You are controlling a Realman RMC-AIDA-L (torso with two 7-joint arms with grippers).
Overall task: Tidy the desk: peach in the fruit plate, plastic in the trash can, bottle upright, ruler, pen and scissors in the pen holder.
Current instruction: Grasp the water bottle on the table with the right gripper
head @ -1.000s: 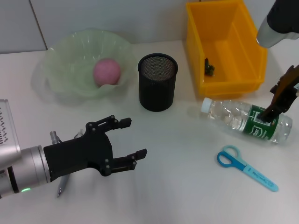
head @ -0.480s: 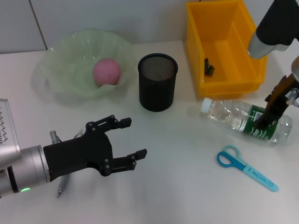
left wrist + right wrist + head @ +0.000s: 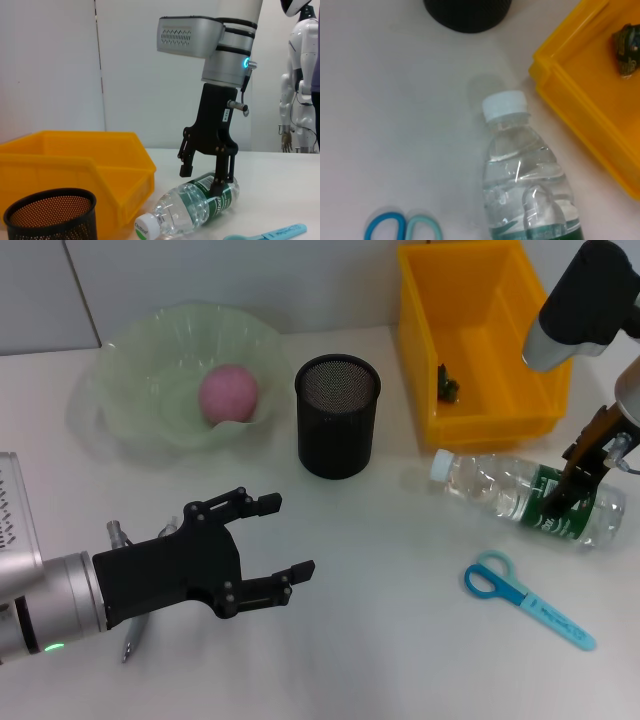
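The clear bottle (image 3: 520,498) lies on its side, white cap (image 3: 505,106) toward the black mesh pen holder (image 3: 337,415). My right gripper (image 3: 575,485) is down over its green label (image 3: 215,192), fingers (image 3: 220,175) apart on either side. Blue scissors (image 3: 525,600) lie flat in front of the bottle. The pink peach (image 3: 228,392) rests in the green fruit plate (image 3: 130,360). A dark plastic scrap (image 3: 449,388) sits in the yellow trash can (image 3: 480,420). My left gripper (image 3: 288,535) hovers open above the table, over a pen (image 3: 128,635). The ruler is out of view.
The pen holder stands between the plate and the yellow trash can, left of the bottle's cap. Bare table lies between my left gripper and the scissors. A white humanoid robot (image 3: 300,100) stands far off.
My right arm has shifted a little to the left and its gripper has come lower over the bottle's label. The left arm and all objects have stayed put.
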